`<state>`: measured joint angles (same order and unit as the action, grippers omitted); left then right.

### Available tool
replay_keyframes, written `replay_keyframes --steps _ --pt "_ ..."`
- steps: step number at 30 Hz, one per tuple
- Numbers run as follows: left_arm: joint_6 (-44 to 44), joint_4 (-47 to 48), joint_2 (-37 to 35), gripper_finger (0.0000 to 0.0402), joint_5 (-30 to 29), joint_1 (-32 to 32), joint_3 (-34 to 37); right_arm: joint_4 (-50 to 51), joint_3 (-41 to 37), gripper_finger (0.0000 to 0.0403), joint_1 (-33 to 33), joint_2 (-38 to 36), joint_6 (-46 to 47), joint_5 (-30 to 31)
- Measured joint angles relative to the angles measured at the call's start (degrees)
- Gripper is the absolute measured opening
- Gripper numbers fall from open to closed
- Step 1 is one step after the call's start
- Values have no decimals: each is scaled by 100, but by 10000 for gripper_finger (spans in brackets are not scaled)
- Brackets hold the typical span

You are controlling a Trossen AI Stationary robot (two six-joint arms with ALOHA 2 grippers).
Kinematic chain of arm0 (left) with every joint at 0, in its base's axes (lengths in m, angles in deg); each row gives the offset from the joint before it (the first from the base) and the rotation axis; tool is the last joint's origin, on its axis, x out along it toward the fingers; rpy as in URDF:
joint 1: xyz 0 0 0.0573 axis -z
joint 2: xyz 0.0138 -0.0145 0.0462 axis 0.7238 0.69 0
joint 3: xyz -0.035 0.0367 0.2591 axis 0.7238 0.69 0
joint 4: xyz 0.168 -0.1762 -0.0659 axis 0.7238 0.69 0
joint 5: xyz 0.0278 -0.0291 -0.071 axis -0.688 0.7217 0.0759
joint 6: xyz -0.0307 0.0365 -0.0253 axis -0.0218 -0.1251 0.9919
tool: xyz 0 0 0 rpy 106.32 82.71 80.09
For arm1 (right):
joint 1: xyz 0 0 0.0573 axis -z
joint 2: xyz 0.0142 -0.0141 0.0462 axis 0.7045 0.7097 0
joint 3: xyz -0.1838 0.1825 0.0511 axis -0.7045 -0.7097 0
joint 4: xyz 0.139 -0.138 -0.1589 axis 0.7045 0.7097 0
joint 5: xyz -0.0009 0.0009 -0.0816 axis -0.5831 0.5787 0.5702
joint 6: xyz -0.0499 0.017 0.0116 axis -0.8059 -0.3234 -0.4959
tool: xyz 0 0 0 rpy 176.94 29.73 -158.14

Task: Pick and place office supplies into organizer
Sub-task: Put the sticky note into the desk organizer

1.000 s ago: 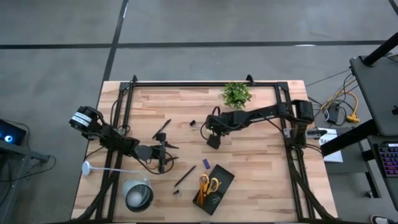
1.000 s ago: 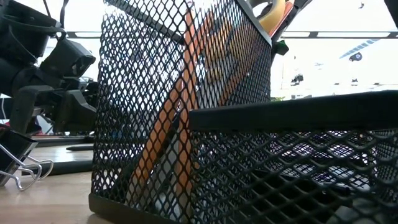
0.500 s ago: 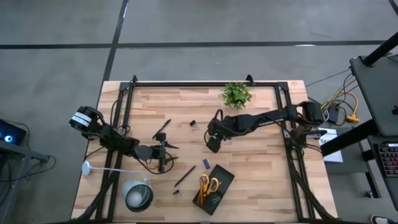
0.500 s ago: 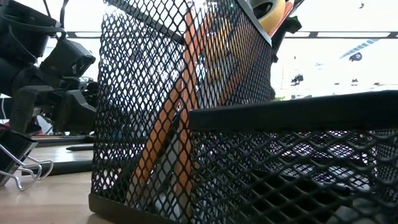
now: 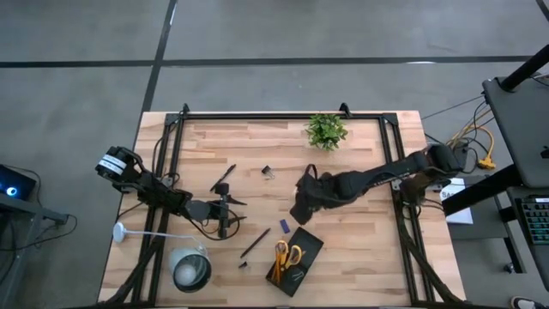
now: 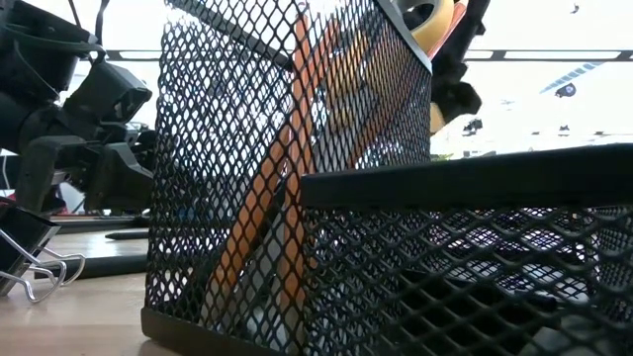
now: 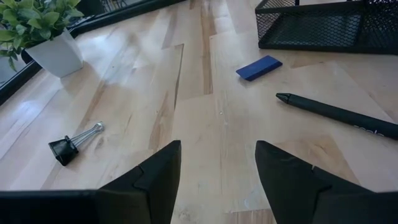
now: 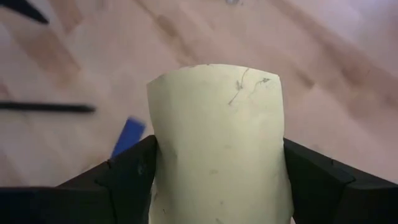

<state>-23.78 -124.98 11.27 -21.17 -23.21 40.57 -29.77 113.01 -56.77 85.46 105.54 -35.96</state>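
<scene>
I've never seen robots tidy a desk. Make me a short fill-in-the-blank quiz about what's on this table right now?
1. The right gripper is clamped on a pale ____ sticky-note pad.
2. The yellow-handled scissors lie inside the black mesh ____.
3. The small black binder clip rests on the wooden ____.
4. The left gripper stands open and holds ____.

Missing words: yellow; organizer; table; nothing

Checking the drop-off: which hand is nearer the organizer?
Right. The right hand hangs beside the organizer, holding the sticky-note pad; the left hand sits farther off, across the table.
</scene>
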Motion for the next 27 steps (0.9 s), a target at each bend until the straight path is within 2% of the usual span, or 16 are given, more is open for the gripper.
replay_keyframes --steps 5,17,21,27 --pt "0 1 0 191 0 0 0 298 127 288 -534 0 534 237" --pt "0 1 0 191 0 0 0 257 268 286 -1749 36 2102 754" --pt "0 -1 0 191 0 0 0 434 555 287 -2048 307 2772 895" --pt "0 1 0 191 -1 -1 0 411 1120 288 -2265 1070 3138 831"
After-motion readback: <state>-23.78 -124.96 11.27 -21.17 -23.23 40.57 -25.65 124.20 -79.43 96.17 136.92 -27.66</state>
